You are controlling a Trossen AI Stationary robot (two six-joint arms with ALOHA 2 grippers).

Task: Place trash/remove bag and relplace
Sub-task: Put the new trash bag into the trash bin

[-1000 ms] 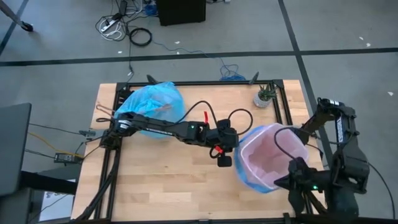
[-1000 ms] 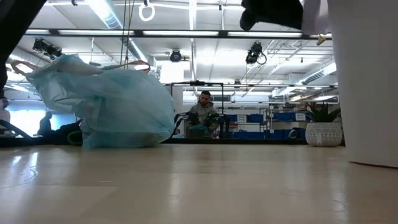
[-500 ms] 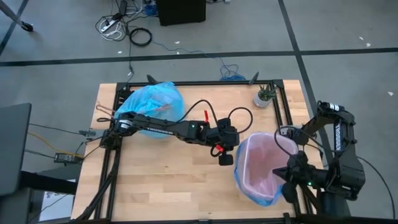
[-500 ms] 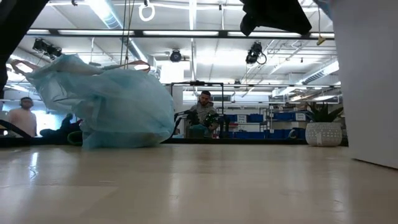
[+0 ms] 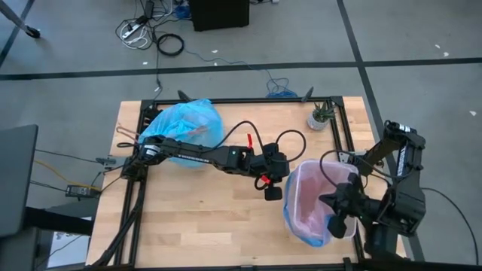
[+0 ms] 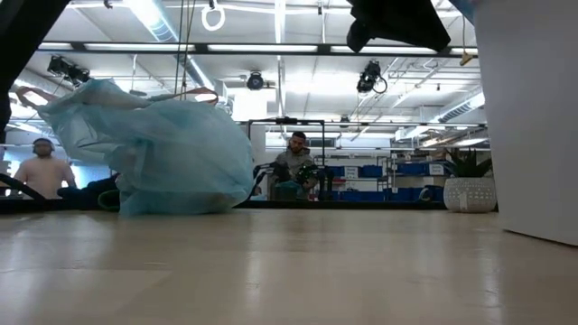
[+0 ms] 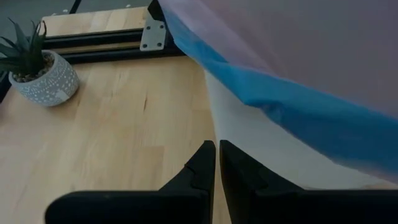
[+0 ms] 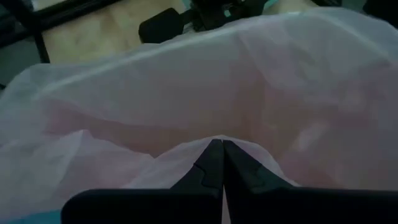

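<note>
Although the right gripper (image 5: 337, 218) is shut on the pink liner (image 5: 312, 197), fitting looks nearly finished. Beside its rim the left gripper (image 5: 273, 193) hangs almost shut, holding nothing. One filled blue bag (image 5: 183, 128) sits at the worktop's (image 5: 203, 218) far corner; one potted plant (image 5: 320, 115) is counted.

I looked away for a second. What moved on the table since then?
The right gripper slid from the pink bag's near rim inward over its opening, jaws shut on the liner; the bag's mouth narrowed. The left gripper, the blue bag and the potted plant stayed put.
</note>
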